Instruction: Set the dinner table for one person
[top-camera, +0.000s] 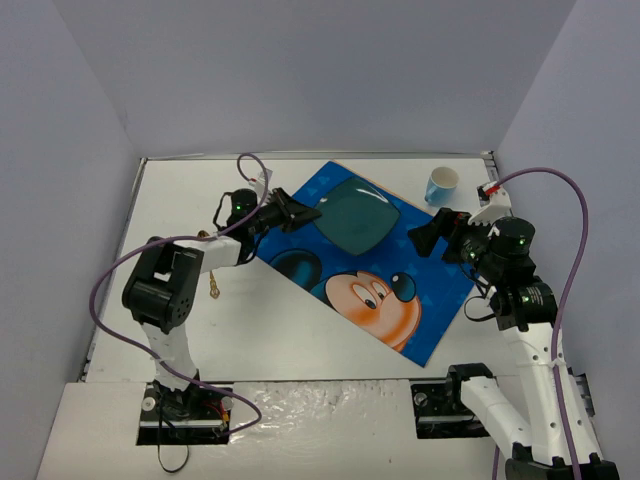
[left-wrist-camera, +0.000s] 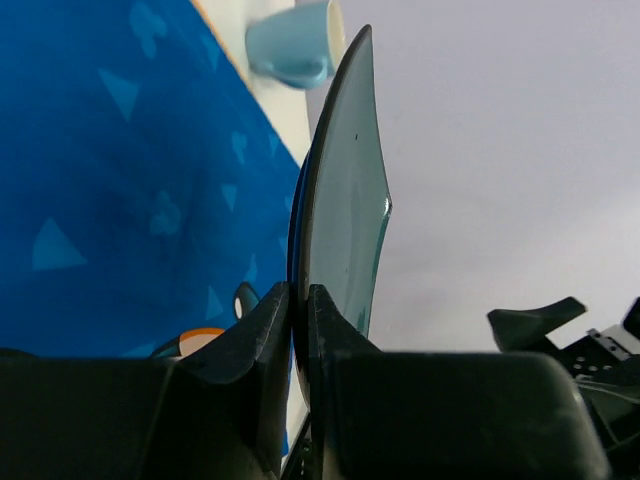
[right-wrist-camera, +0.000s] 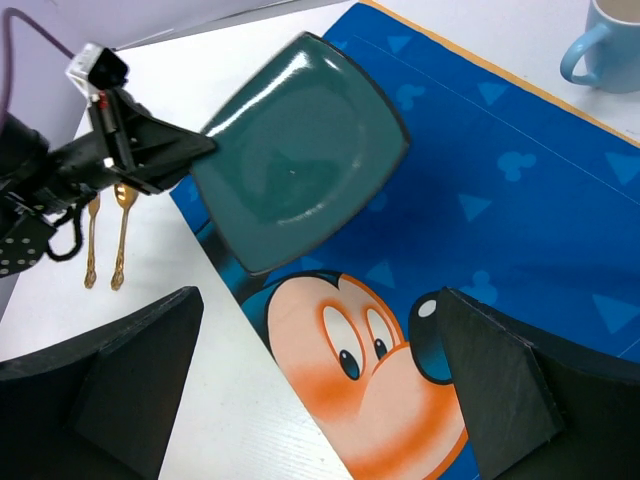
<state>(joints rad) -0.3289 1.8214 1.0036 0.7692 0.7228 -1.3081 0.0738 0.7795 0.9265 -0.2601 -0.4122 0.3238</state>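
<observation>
table (top-camera: 270, 345): the white table is carrying everything in view, lying flat and filling the floor of the enclosure, with both arm bases sitting at its near edge.
placemat (top-camera: 440, 280): the blue Mickey Mouse placemat is lying skewed on the table, one corner pointing toward the far edge and another toward the near side, right of centre.
plate (top-camera: 355, 215): the dark teal square plate is hanging over the far-left part of the placemat, tilted, with one corner being gripped. I cannot tell whether its far edge is touching the cloth.
left claw (left-wrist-camera: 298, 300): it is reaching in from the left and is clenched on the plate's corner, a finger pressing each face of the rim.
right claw (top-camera: 432, 232): it is hovering above the right side of the placemat, facing the plate. Its jaws are standing wide apart and gripping nothing.
cup (top-camera: 441, 185): the light blue cup is standing upright on the bare table, just beyond the placemat's far-right edge, well apart from the plate.
gold cutlery (right-wrist-camera: 105, 240): two slim gold pieces are lying side by side on the bare table left of the placemat, under the left arm.
</observation>
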